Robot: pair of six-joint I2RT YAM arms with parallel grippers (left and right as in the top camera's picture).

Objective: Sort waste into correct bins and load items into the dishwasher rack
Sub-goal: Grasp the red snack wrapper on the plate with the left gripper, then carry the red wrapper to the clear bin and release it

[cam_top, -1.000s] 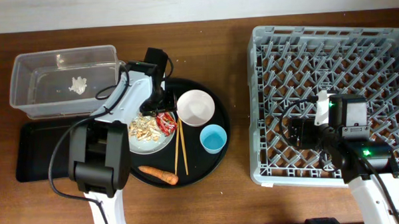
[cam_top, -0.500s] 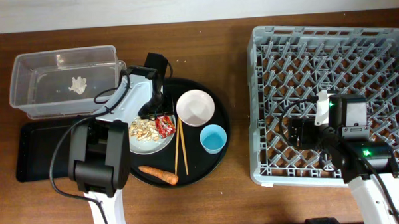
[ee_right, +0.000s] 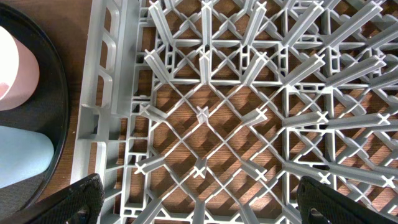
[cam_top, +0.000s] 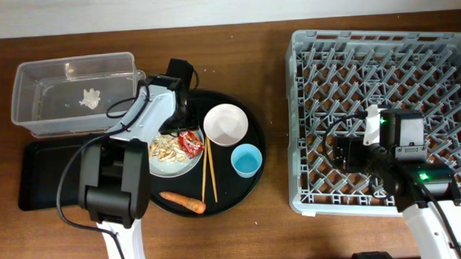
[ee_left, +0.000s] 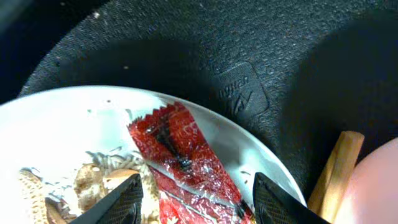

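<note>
My left gripper is open, its fingertips on either side of the red crinkled wrapper, which lies on the grey plate beside the beige food scraps. The wrapper also shows in the overhead view. The chopsticks, white bowl, light-blue cup and carrot lie on the round black tray. The white tissue is in the clear tub. My right gripper is open and empty over the dishwasher rack.
The flat black tray lies in front of the clear tub at the left. In the right wrist view the rack's left wall stands next to the round tray's edge, with the bowl and cup at the frame's left.
My left gripper has shifted slightly left and back over the plate. The right arm has not moved.
</note>
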